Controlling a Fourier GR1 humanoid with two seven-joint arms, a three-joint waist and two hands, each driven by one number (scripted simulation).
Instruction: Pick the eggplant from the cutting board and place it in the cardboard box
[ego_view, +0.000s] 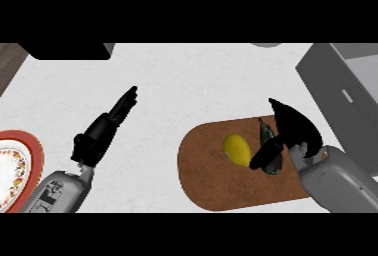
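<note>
The eggplant (264, 131), dark and greenish, lies on the right part of the brown cutting board (214, 190). Only its middle is hidden. My right hand (295, 127) covers it from the right, with the thumb (267, 152) curled across its middle and the fingers along its far side. The box (336, 80) looks grey here and stands at the right edge, just beyond that hand. My left hand (103, 132) is open over the bare counter left of the board, fingers straight and pointing away, holding nothing.
A yellow lemon (236, 150) sits on the board just left of the eggplant. A red-rimmed patterned plate (16, 170) lies at the left edge. A dark block (66, 50) stands at the back left.
</note>
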